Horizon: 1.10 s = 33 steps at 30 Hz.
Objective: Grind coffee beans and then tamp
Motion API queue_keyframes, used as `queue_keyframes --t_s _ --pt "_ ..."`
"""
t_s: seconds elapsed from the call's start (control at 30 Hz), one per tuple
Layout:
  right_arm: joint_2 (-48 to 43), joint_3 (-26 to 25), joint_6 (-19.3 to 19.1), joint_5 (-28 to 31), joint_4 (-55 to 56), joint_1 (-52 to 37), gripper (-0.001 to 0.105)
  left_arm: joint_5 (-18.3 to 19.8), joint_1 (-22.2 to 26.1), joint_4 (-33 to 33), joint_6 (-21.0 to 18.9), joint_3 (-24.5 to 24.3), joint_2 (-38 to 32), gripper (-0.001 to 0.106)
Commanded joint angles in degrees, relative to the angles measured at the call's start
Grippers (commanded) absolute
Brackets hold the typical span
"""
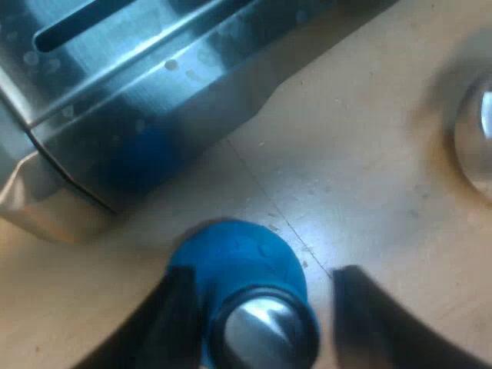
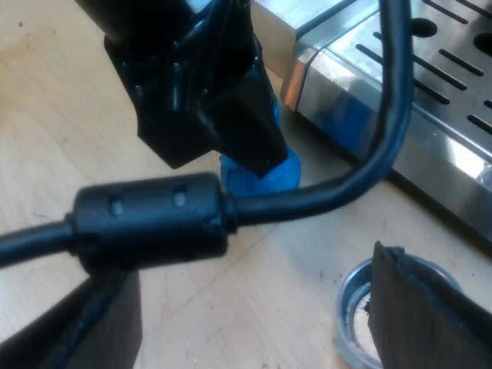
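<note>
Blue tamper rested on the pale wooden table, just beside the front edge of the espresso machine, with its bright metal face turned up toward my left wrist. With the tamper as the centre of the dial, the two black fingers of my left gripper stood at nine and three o'clock. The nine o'clock finger touched the blue body, while the three o'clock one stood slightly apart from it. The pincer was therefore spread around the tamper and not clenched on it. The machine's brushed steel skirt lay toward eleven o'clock. A round shiny metal thing, too blurred to name, sat well apart at about two o'clock.

From my right wrist, the left gripper was seen reaching down onto the tamper, at the corner of the machine's slotted drip tray. My right gripper hung over the table with its fingers far apart, released and holding nothing. A round metal basket sat on the wood just at one of those fingers, at about four o'clock from the tamper. I could not tell what it contained.
</note>
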Motion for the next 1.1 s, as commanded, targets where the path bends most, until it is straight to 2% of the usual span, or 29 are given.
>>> queue_keyframes --t_s 0.03,0.07,0.1,0.17,0.33,0.53,0.7,0.77,0.93,1.1 --pt "-0.2 -0.1 -0.8 0.4 -0.9 0.1 0.064 -0.4 -0.2 0.6 0.0 -0.6 0.2 0.031" --pt "-0.2 -0.1 -0.8 0.4 -0.9 0.1 0.064 -0.4 -0.2 1.0 0.0 -0.6 0.2 0.016" --pt "-0.2 -0.1 -0.8 0.4 -0.9 0.1 0.064 -0.4 -0.2 1.3 0.0 -0.6 0.2 0.007" --pt "-0.2 -0.1 -0.8 0.4 -0.9 0.1 0.064 -0.4 -0.2 1.6 0.3 -0.6 0.2 0.0" --pt "-0.2 -0.1 -0.8 0.4 -0.9 0.1 0.064 -0.4 -0.2 2.9 0.4 -0.6 -0.7 0.0" --pt "-1.9 -0.1 -0.8 0.7 -0.4 0.1 0.064 -0.4 -0.2 5.5 1.5 -0.6 -8.6 0.0" --pt "-4.8 -0.1 -1.0 3.7 -0.4 0.1 0.064 -0.4 -0.2 8.7 1.9 -0.6 -16.3 0.0" --pt "-5.8 0.0 -2.2 4.5 0.7 0.1 0.064 -0.4 -0.2 9.8 1.9 -0.6 -18.1 0.0" --pt "-8.4 0.3 -2.2 4.7 6.7 0.2 0.064 0.6 -0.2 12.0 1.9 -0.6 -20.5 0.0" --pt "-12.3 4.6 -2.0 6.1 6.9 0.2 0.064 1.4 -1.2 13.0 1.9 -0.6 -20.8 0.0"
